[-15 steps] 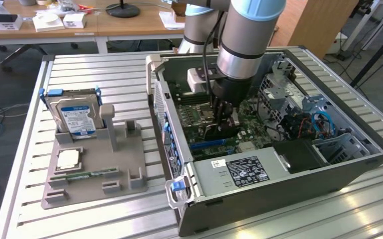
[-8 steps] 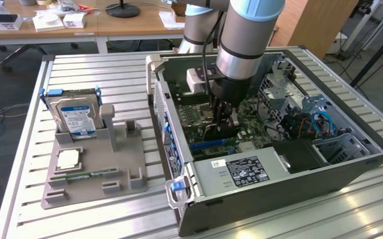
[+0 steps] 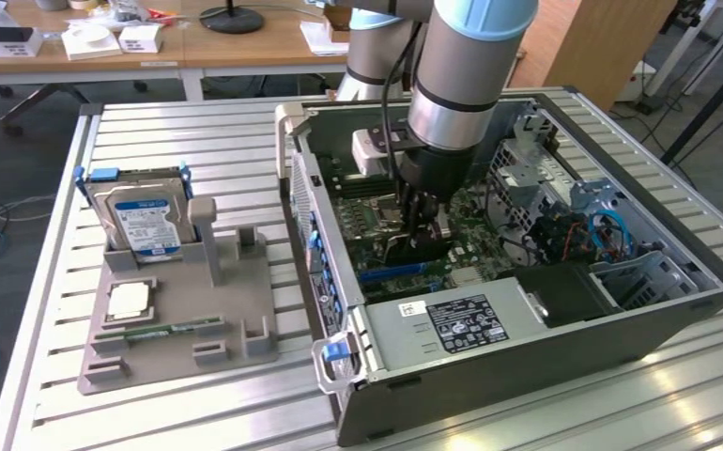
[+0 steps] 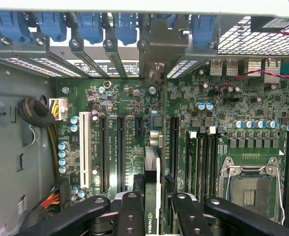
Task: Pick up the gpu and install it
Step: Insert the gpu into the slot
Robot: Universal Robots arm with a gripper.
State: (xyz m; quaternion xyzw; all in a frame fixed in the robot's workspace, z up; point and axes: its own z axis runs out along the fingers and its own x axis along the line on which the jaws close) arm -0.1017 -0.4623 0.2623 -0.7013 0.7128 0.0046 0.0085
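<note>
The gpu stands on edge between my fingers, a thin dark card with a logo on its near end, running toward the case's rear wall. My gripper is shut on it. The card hangs low over the green motherboard, between two long black slots. I cannot tell whether it touches a slot. In the exterior view my gripper reaches down into the open computer case with the dark gpu under it.
A grey fixture at the exterior view's left holds a blue-labelled hard drive, a processor and a green memory stick. The power supply, blue slot latches, a cable bundle and the processor socket surround the card.
</note>
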